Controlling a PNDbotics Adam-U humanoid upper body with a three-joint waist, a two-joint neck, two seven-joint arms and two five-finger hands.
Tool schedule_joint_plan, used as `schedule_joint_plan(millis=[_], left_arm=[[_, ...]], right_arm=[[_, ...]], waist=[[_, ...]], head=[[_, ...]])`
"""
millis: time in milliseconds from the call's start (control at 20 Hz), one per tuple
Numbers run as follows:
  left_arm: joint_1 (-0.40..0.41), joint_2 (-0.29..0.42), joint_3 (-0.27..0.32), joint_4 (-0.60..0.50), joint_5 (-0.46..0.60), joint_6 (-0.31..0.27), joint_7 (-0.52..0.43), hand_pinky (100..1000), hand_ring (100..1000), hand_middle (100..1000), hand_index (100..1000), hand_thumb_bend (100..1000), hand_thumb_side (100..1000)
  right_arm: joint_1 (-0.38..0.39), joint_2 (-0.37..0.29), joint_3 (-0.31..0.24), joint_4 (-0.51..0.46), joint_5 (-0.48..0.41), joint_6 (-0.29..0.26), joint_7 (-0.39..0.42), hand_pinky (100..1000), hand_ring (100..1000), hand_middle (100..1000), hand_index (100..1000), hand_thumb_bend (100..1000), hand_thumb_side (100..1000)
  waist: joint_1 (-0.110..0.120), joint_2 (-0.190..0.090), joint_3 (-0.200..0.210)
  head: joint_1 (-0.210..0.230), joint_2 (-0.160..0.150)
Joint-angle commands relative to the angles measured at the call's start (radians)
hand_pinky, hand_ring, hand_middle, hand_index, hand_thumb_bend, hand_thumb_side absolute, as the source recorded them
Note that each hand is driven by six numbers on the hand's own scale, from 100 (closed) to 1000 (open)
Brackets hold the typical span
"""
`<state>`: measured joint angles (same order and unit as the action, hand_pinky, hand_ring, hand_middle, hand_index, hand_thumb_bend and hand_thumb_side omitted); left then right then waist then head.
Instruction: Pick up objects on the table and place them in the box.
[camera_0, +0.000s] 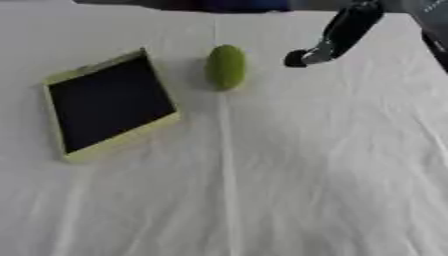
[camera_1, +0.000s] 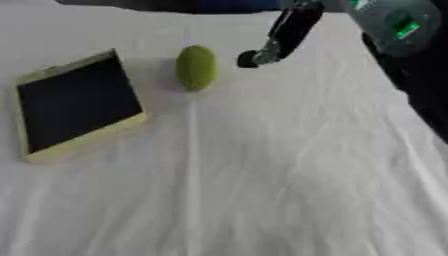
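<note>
Reaching in from the far right corner, the robot's right hand (camera_0: 337, 37) hangs above the white tablecloth (camera_0: 289, 180). Only a slim black part of the hand shows, slanting down and to the left and ending in a dark rounded tip. Whether its fingers are spread or curled cannot be told from either view, and nothing can be seen held in it. The black forearm behind it fills the right edge of the right eye view, where a grey-green housing (camera_1: 394, 22) with a small bright green mark sits near the top corner.

Just to the left of the hand's dark tip, and apart from it, lies a green oval object (camera_0: 226, 66). It rests on the cloth toward the far side of the table, with its long axis running from near to far. Its surface looks smooth and evenly coloured; what kind of thing it is cannot be made out.

Further left sits the box (camera_0: 112, 106), a shallow, pale yellow-green tray with a dark inside. It lies flat on the cloth, turned slightly askew, so that its far right corner points toward the green object. A narrow strip of cloth separates the two. The box's dark inside shows no contents.

The cloth covers the whole table and is lightly creased, with one long fold running from the green object toward the near edge.
</note>
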<state>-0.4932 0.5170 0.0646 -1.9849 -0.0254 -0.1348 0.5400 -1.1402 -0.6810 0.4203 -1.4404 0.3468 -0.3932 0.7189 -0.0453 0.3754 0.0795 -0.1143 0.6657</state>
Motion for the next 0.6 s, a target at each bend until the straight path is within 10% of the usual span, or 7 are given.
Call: schedule_joint_plan(millis=[50, 600], left_arm=[[-0.015, 0.011, 0.001, -0.015, 0.005, -0.001, -0.004, 770, 741, 616, 736, 191, 583], [-0.024, 0.006, -0.001, -0.015, 0.009, 0.000, -0.003, 769, 739, 614, 733, 182, 585]], right_arm=[[-0.030, 0.016, -0.008, 0.051, 0.025, -0.028, -0.002, 870, 908, 901, 952, 385, 100], [-0.050, 0.090, -0.023, 0.179, 0.067, -0.074, -0.018, 872, 906, 899, 961, 370, 100]], waist=[[0.003, -0.017, 0.005], [-0.005, -0.003, 0.019]], head=[[-0.010, -0.013], [-0.020, -0.012]])
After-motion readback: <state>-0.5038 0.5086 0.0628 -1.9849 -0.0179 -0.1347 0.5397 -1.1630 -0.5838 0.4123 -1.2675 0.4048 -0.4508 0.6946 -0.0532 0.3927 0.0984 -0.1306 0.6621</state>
